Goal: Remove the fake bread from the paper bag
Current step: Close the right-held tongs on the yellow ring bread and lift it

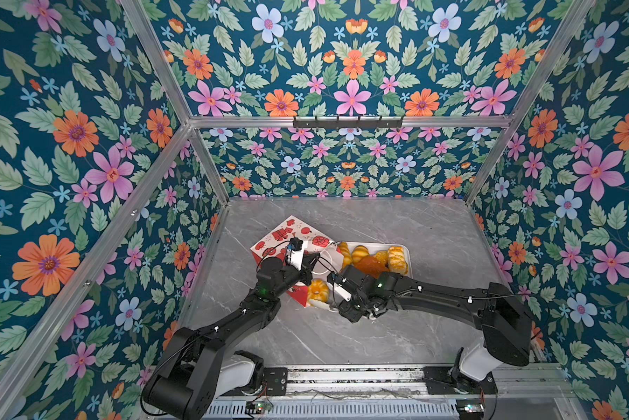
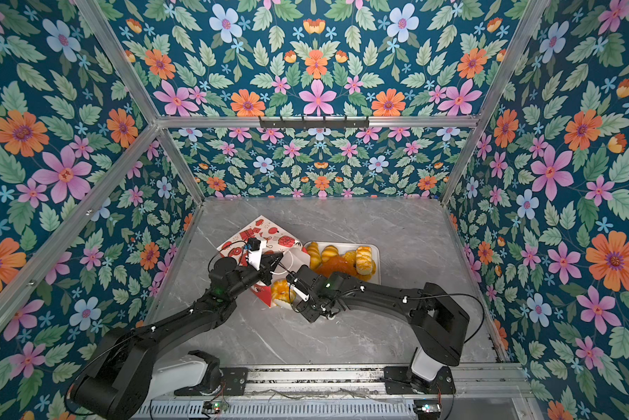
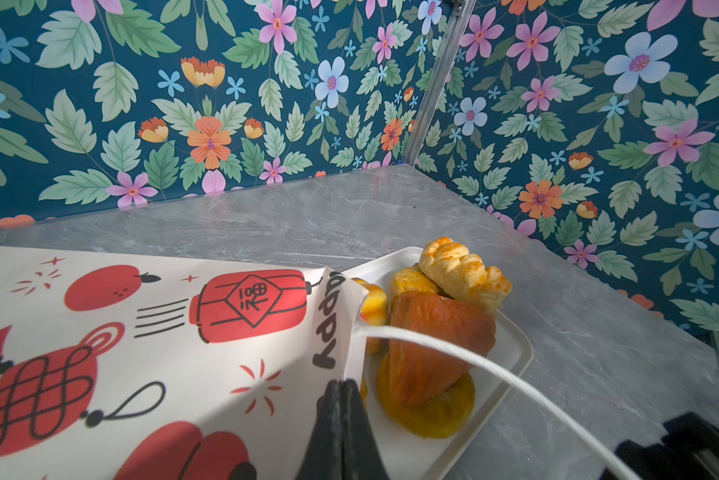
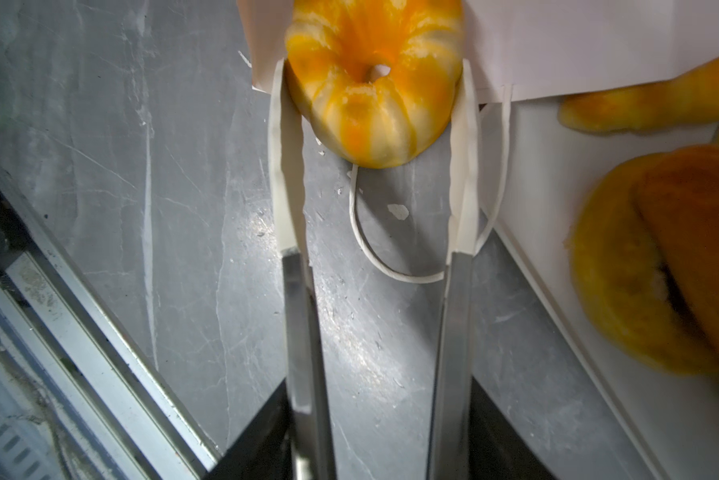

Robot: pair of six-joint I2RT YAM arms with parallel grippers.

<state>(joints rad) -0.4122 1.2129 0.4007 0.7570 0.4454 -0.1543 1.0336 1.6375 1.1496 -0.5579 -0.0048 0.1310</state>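
The red-and-white paper bag lies on its side, its mouth facing the tray. At the mouth's rim, my left gripper is shut on the paper edge. A glossy yellow ring cake of the fake bread sticks out of the mouth onto the table. My right gripper has a white pad pressed against each side of it. More fake bread lies on the white tray: a braided loaf and an orange-brown bun. The bag's inside is hidden.
A white cord handle loops on the grey table under my right fingers; another cord crosses above the tray. The tray lies just beside the right gripper. Flowered walls close in three sides, and a metal rail runs along the front.
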